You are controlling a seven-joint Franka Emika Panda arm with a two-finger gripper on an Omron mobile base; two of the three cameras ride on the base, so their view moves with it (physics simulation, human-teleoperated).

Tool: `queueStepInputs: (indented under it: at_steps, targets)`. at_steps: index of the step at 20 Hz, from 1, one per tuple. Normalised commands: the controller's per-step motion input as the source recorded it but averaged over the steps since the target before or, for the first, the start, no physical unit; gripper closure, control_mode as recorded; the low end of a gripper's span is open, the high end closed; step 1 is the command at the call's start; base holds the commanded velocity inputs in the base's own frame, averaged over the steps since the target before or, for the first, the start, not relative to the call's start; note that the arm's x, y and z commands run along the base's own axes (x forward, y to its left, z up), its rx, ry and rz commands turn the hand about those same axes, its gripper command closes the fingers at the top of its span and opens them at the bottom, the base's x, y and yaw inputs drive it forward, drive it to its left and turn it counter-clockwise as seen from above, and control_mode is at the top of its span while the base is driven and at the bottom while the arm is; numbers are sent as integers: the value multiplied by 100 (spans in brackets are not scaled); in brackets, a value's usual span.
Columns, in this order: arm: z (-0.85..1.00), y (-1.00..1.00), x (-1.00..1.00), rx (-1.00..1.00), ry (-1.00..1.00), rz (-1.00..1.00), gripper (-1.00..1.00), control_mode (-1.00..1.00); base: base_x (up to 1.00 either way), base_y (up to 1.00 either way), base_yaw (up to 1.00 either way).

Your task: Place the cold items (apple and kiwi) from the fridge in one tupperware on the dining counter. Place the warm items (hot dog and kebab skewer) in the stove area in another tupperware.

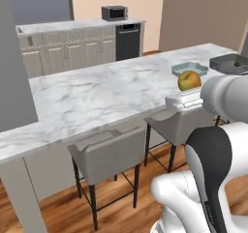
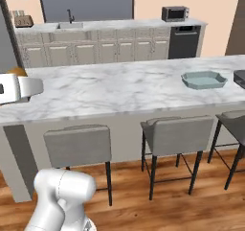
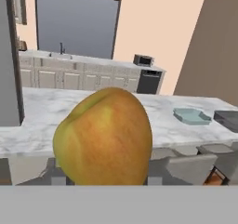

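Aloft, apple (image 3: pixel 104 137) (yellow-red), fingers gripping; counter (image 1: pixel 97 96) beyond

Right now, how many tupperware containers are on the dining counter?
2. A light blue tupperware sits on the marble dining counter toward its right end; a dark grey tupperware is further right, partly cut off. Others may be hidden.

We find no readable text, no labels, no brand marks, no numbers or signs, microwave (image 2: pixel 175 13) front too small for us to make out any lettering, dishwasher (image 2: pixel 183 41) panel blank to our eyes, marble counter (image 2: pixel 119 88) unmarked
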Motion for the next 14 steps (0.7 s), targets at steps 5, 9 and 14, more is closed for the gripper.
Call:
queueStepInputs:
  at_steps: [5, 9, 14]
  targets:
    - [0, 0, 0, 0, 0, 0, 100, 100, 0, -100, -12]
    - [0, 0, 0, 0, 0, 0, 100, 100, 4, -100, -11]
    - [0, 0, 0, 0, 0, 0, 100, 100, 21, -100, -7]
